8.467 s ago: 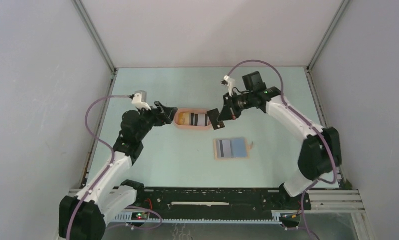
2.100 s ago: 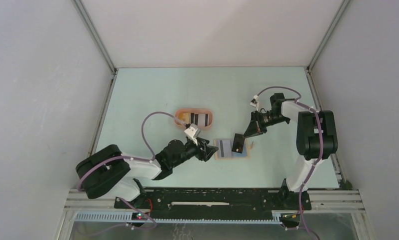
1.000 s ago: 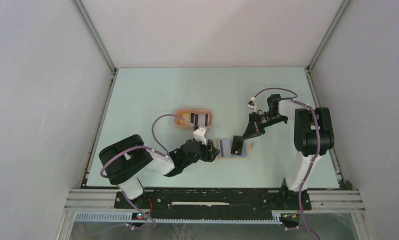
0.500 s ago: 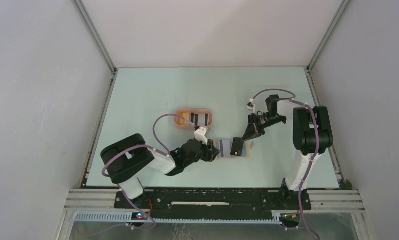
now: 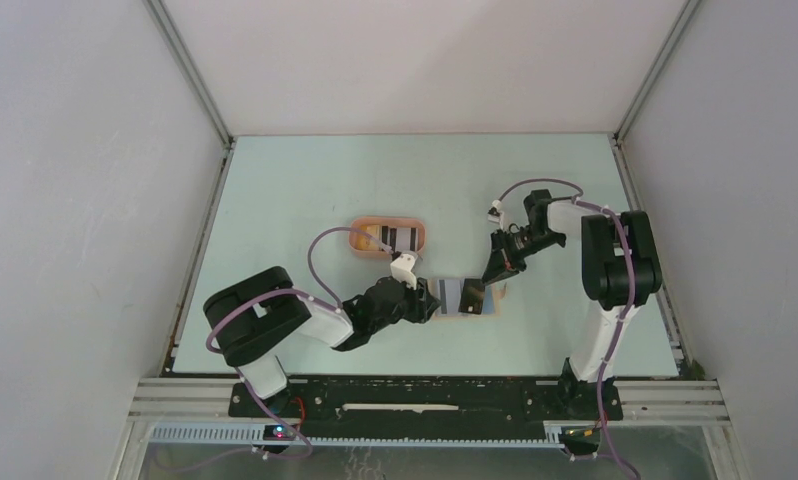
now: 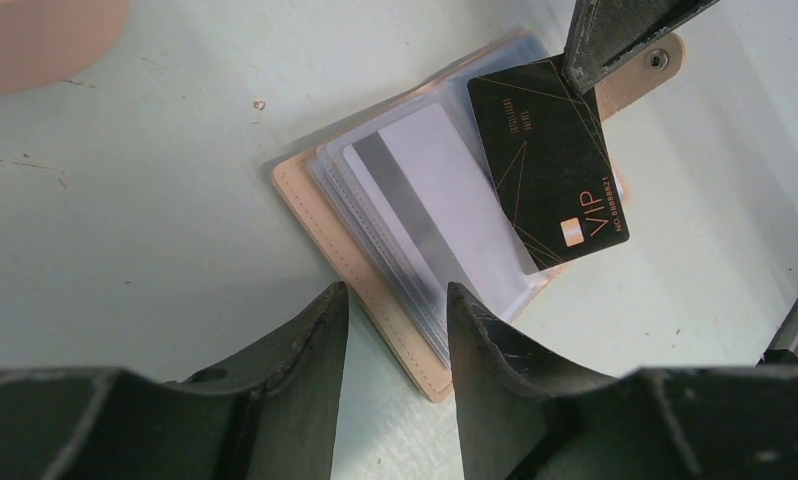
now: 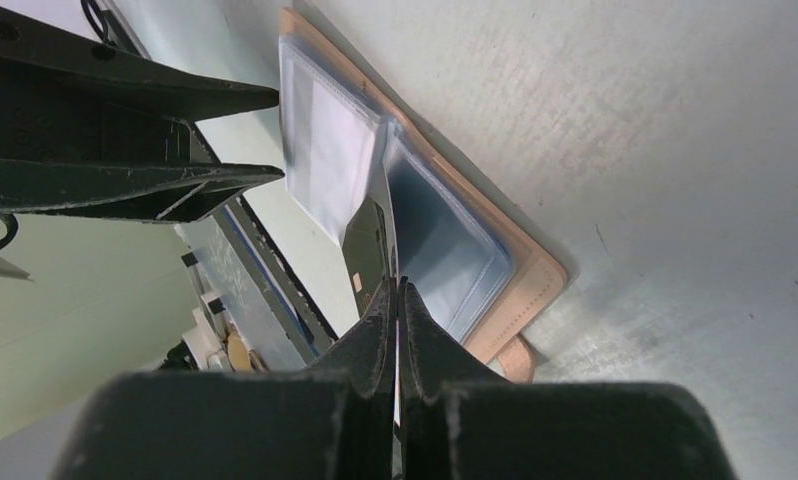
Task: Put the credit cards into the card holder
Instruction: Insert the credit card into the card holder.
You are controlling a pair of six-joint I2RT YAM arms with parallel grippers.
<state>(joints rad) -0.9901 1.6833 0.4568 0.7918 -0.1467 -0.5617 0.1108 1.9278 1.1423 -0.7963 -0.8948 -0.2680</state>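
Right tool [image 7: 395,290] pinching black card [image 6: 550,170], long axis sloping down seemingly onto card holder [image 6: 325,225], left tool [image 6: 395,292] spread

From high overhead at the near side, looking down on the whole table [image 5: 295,170]. Up close behind left pincer [image 6: 395,300] and right pincer [image 7: 397,285], facing the same card holder [image 6: 330,235] just ahead.
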